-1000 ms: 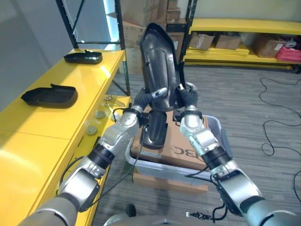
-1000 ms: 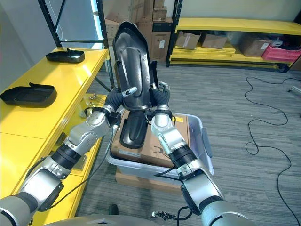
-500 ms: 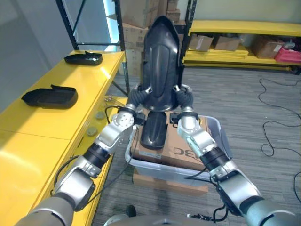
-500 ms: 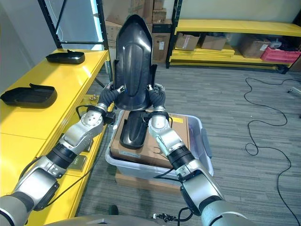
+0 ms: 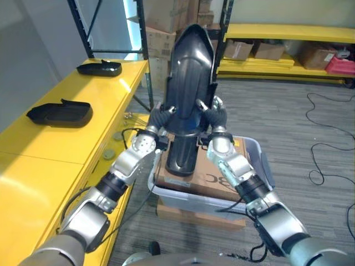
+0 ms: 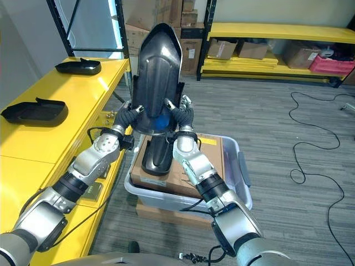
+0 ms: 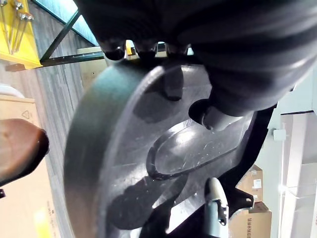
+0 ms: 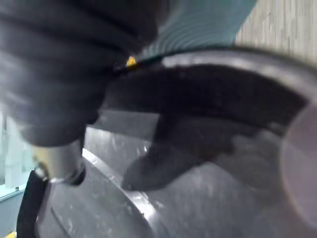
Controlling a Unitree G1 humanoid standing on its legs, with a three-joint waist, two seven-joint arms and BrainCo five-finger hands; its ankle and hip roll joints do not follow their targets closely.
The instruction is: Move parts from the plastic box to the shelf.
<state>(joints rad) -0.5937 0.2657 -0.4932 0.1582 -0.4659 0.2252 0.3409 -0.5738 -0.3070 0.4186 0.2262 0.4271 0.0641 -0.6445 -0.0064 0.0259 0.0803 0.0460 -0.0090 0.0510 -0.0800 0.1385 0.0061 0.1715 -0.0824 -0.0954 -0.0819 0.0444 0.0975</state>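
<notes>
A long black moulded part [image 5: 191, 72] stands upright in the air over the plastic box [image 5: 258, 160], its hollow inside toward me. My left hand [image 5: 160, 117] is shut on its lower left edge and my right hand [image 5: 215, 116] on its lower right edge. Up close the part's curved surface [image 7: 124, 163] shows in the left wrist view, and its rim [image 8: 223, 188] in the right wrist view. A second black part [image 5: 181, 156] lies on the cardboard [image 5: 222, 178] inside the box. The yellow shelf [image 5: 66, 149] runs along my left.
Two black parts [image 5: 60, 112] [image 5: 100, 67] lie on the yellow shelf. Small round fittings [image 5: 108, 152] sit near its edge. A black rack post [image 5: 83, 33] rises behind the shelf. Yellow racking with cardboard boxes [image 5: 277, 50] stands at the back.
The held part still shows its hollow inside, and now stands straighter. Both hands have shifted their hold on its lower edges.
</notes>
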